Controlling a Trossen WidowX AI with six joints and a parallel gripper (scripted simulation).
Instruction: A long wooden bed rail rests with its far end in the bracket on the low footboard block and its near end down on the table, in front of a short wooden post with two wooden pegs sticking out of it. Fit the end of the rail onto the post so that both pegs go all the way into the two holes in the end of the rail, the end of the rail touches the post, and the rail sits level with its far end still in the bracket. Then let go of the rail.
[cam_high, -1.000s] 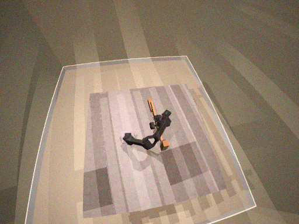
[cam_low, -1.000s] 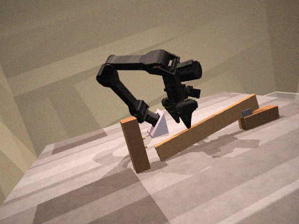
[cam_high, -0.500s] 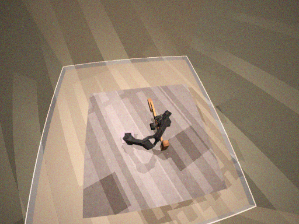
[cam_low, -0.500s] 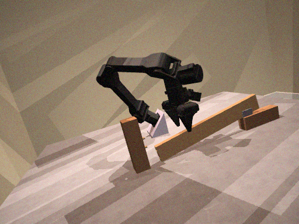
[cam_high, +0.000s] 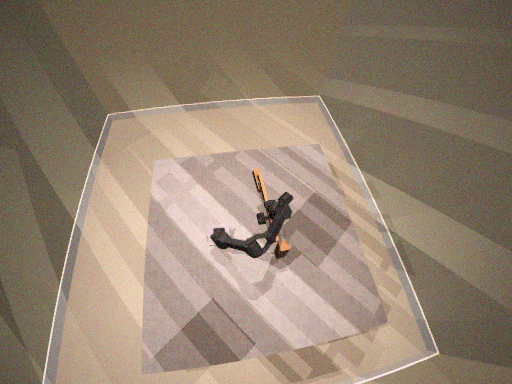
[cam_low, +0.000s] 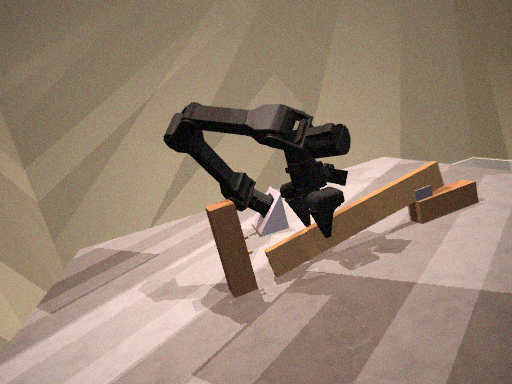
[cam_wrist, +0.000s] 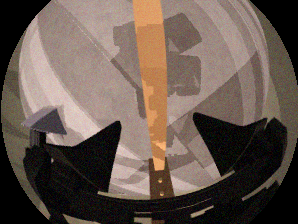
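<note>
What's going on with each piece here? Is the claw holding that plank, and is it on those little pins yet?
Gripper: open, empty, straddling the rail.
Rail: tilted, near end on the table, not on the pegs.
Pegs: bare.
Post: standing, apart from the rail.
Footboard block: carries the rail's far end.

A matte black robot arm (cam_low: 220, 145) built of boxy, angular links joined by rounded cylindrical joints, ending in a gripper (cam_low: 315, 212) with two dark, tapering wedge-shaped fingers; no markings or cables can be made out
</note>
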